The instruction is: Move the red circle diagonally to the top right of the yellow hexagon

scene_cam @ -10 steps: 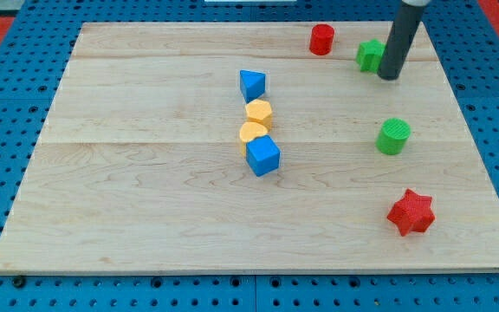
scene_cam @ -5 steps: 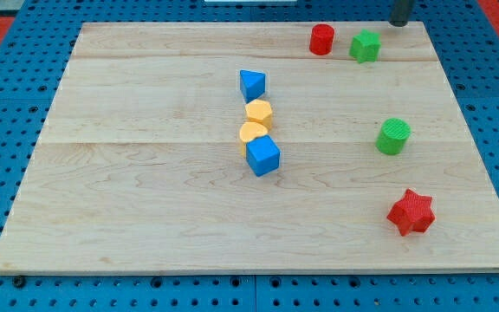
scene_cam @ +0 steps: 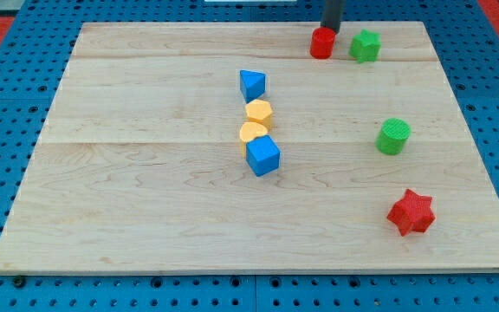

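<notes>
- Around the wooden surface (scene_cam: 145, 217) lies a blue base full of small holes, and a red base of the same kind shows at the view's top left and top right corners.
- Pale planks with a light grain make the surface; their joints run from the view's left to the view's right.
- No brand, label or writing can be read anywhere.
- My tip (scene_cam: 330, 31) stands near the top edge of the surface, just behind the red circle (scene_cam: 321, 42) and seemingly touching its upper right rim; only the lower part of the dark rod is in view.
- As the end effector is a plain rod, it has nothing to spread or press together, and it pinches nothing.
- Just to the right of the red circle, a little apart from it, sits the green star (scene_cam: 365, 45).
- Near the middle of the surface four blocks make a short column: the blue triangle (scene_cam: 251, 84) on top, then the yellow hexagon (scene_cam: 259, 112), a second yellow block (scene_cam: 252, 132) with a rounded outline, and the blue cube (scene_cam: 262, 155) at the bottom.
- The yellow hexagon is well apart from the red circle, down and to the left of it.
- Toward the right edge stands the green cylinder (scene_cam: 393, 136).
- Near the bottom right corner lies the red star (scene_cam: 411, 212).
</notes>
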{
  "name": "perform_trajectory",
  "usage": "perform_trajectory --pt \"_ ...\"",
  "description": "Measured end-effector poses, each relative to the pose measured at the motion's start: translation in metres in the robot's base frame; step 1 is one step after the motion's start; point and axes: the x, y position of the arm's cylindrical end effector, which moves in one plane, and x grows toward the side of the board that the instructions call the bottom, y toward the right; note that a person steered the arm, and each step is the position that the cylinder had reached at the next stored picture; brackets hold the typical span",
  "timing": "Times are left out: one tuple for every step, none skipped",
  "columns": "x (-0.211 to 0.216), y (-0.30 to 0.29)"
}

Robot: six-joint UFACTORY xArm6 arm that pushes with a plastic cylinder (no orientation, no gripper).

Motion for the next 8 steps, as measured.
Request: perform_trajectory --pt "0.037 0.002" --pt "0.078 0.002" --pt "0.076 0.002" --pt "0.027 0.002" --pt "-0.026 0.001" --pt "-0.033 -0.013" --pt "-0.013 -0.019" --pt "0.011 -0.019"
